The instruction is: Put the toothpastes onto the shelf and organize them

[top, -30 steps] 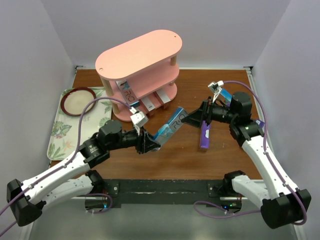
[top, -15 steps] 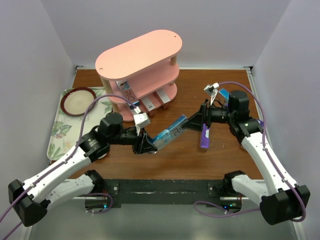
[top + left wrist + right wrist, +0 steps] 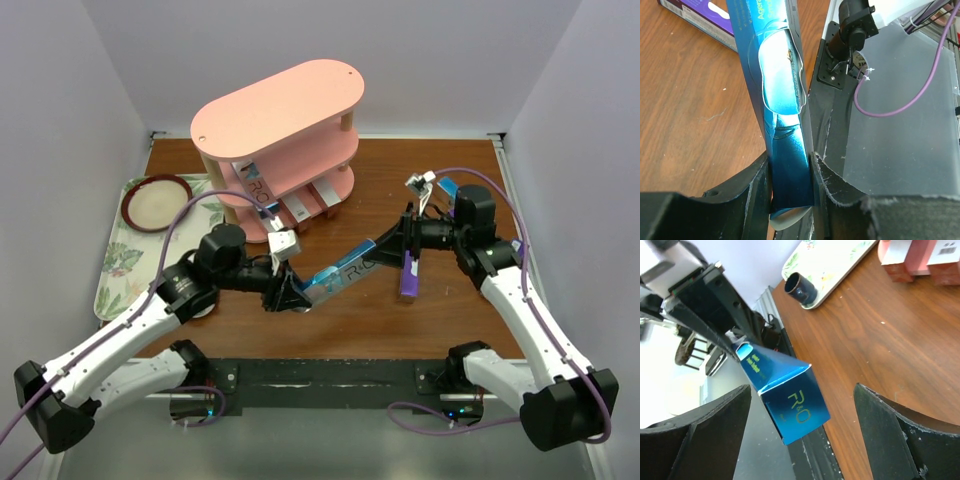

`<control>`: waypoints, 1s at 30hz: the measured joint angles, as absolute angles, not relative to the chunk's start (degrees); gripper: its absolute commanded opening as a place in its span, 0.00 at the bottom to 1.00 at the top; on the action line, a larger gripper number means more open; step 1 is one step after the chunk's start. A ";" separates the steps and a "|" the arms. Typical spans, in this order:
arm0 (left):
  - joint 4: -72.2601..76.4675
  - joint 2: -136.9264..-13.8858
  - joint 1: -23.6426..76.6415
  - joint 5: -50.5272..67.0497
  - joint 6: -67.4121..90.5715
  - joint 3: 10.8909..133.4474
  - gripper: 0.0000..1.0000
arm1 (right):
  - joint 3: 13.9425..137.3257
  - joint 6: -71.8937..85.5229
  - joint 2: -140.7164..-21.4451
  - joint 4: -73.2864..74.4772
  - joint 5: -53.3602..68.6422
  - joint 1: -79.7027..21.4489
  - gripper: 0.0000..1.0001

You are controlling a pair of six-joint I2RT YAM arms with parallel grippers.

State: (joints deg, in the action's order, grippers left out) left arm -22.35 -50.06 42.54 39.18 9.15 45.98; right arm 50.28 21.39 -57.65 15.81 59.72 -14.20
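The counter was closed in by walls at the left, rear and right, with the arm bases along its near edge. The pink shelf stood at the rear left of centre. Several toothpaste boxes sat on its lower tiers, among them a blue-and-white box at its front edge. A floral tray carrying a round dish lay against the left edge, just beside the shelf. Bare wood remained right of the shelf along the rear, and in a band across the front between the two arms. The left arm reached from the lower left with its elbow bent and its forearm pointing right toward mid-counter. The left gripper was pinched firmly on the near end of the blue toothpaste box, with both fingers pressed flat on its sides. That box ran diagonally up toward the right and appeared clear of the counter. The right arm rose along the right wall and folded at the elbow, its wrist pointing left. The right gripper stood spread, with a finger on each side of the box's far end and a gap visible on both sides. A purple toothpaste box lay flat on the counter just below that gripper, apart from the shelf.
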 measured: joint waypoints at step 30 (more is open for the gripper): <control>-27.46 -56.93 39.03 39.83 3.97 52.40 0.81 | 48.21 22.76 -60.07 8.40 66.81 -16.23 0.15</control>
